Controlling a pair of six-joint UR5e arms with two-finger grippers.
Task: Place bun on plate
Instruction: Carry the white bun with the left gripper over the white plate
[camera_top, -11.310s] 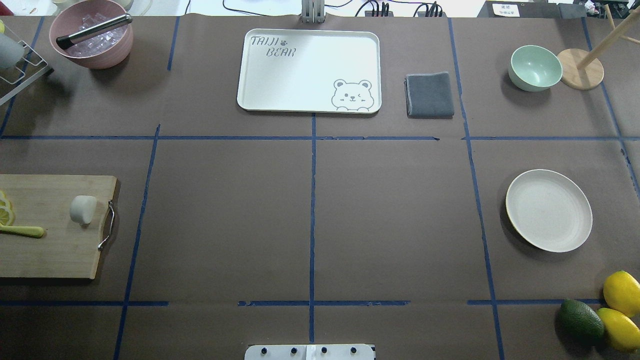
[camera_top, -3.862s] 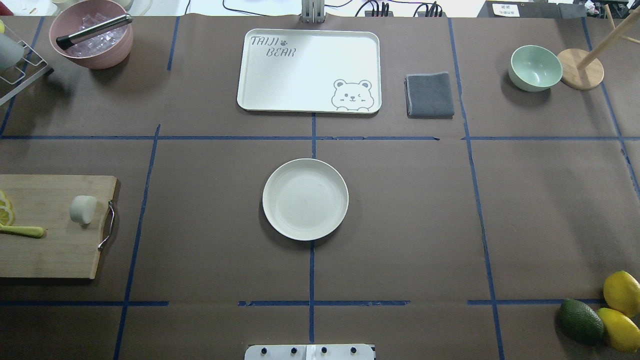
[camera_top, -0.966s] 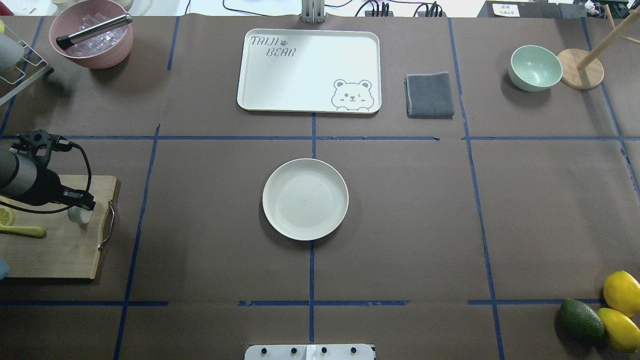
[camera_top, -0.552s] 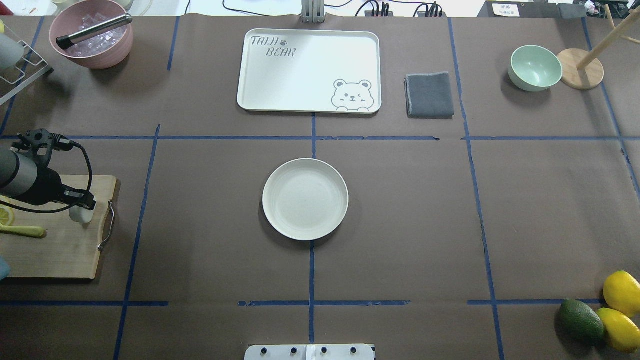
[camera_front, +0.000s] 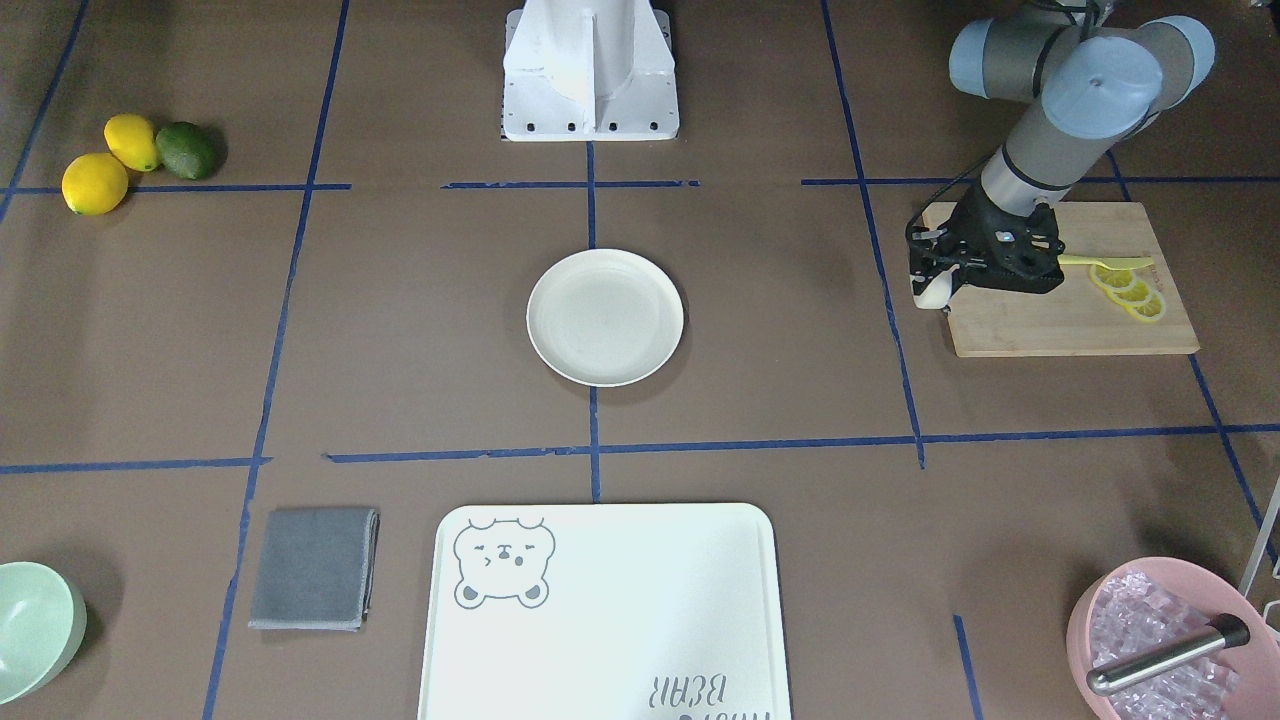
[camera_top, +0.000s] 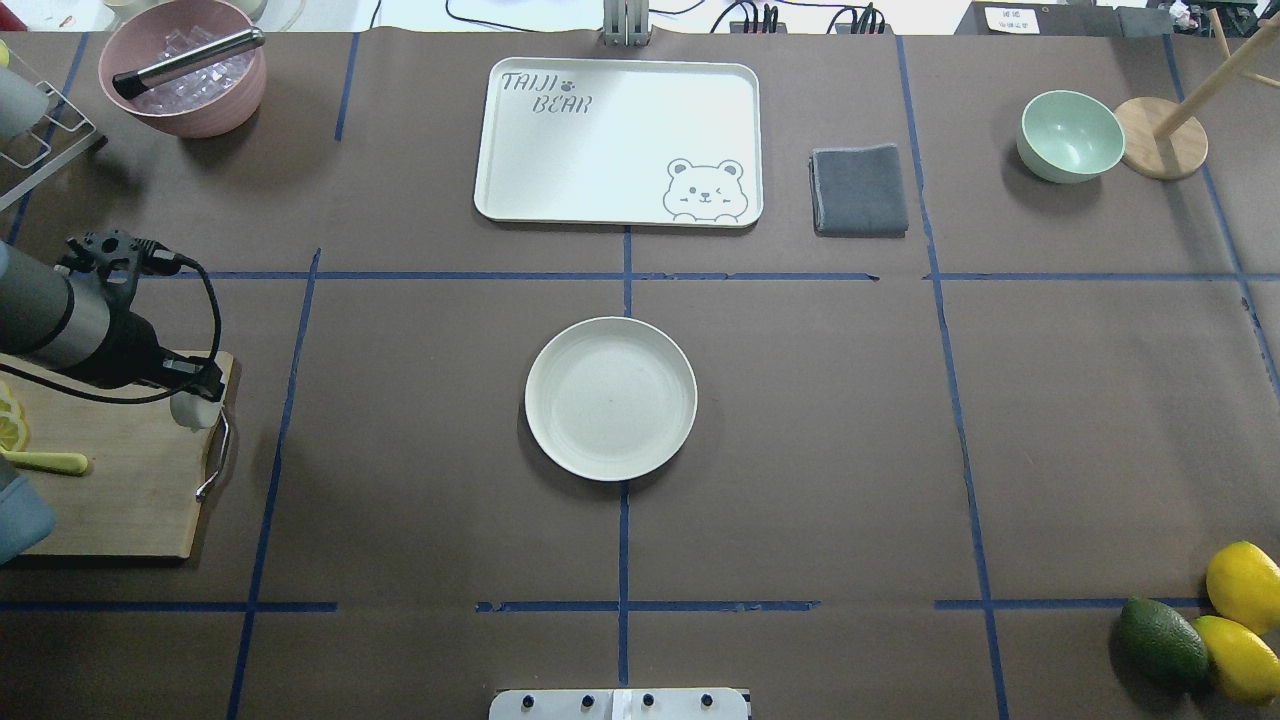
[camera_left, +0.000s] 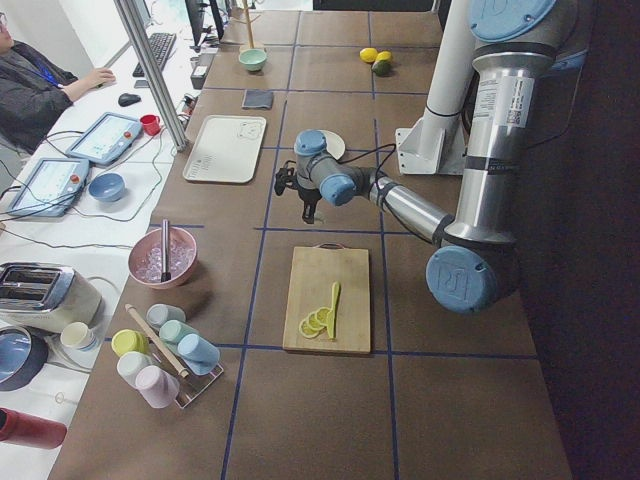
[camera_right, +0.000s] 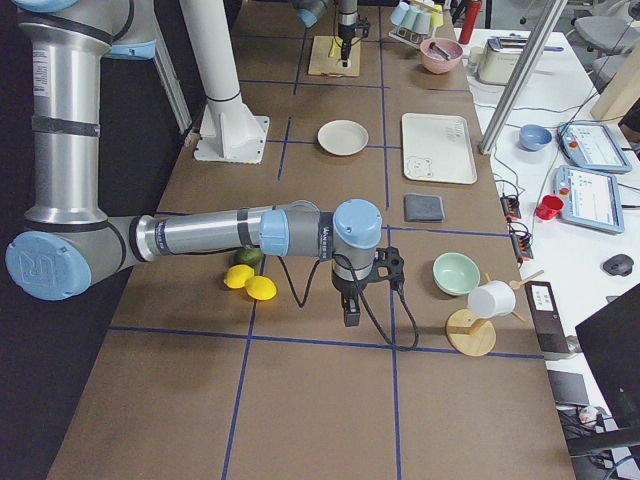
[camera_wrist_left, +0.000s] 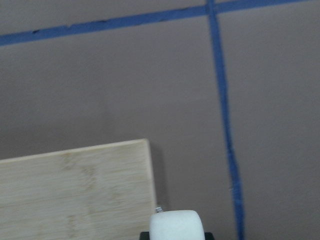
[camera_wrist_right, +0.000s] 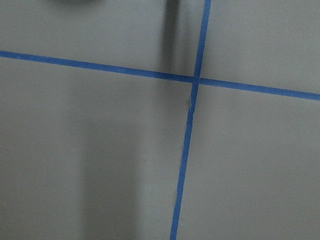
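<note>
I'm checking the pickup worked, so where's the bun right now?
In the overhead view the bun is at far left, gripped by the left gripper over the cutting board's handle end, well left of the plate.

Robotics laboratory. A long counter (camera_top: 800, 450) is covered in brown paper and divided into cells by blue tape lines (camera_top: 623, 540). Two grey-and-blue jointed industrial arms are noted, the left arm (camera_left: 495, 110) and the right arm (camera_right: 210, 232), with a white pedestal base (camera_front: 590, 70) at the counter's edge. A white side desk (camera_left: 100, 215) runs alongside; touchscreen control pendants (camera_left: 105, 138), a black keyboard (camera_left: 160, 48) and a mouse (camera_left: 128, 99) are laid on it, and a person (camera_left: 35, 95) is seated there. Kitchenware is set out among this: a round cream-white plate (camera_top: 610, 398), a bamboo cutting board (camera_left: 328, 298), a silver toaster (camera_left: 45, 295).
</note>
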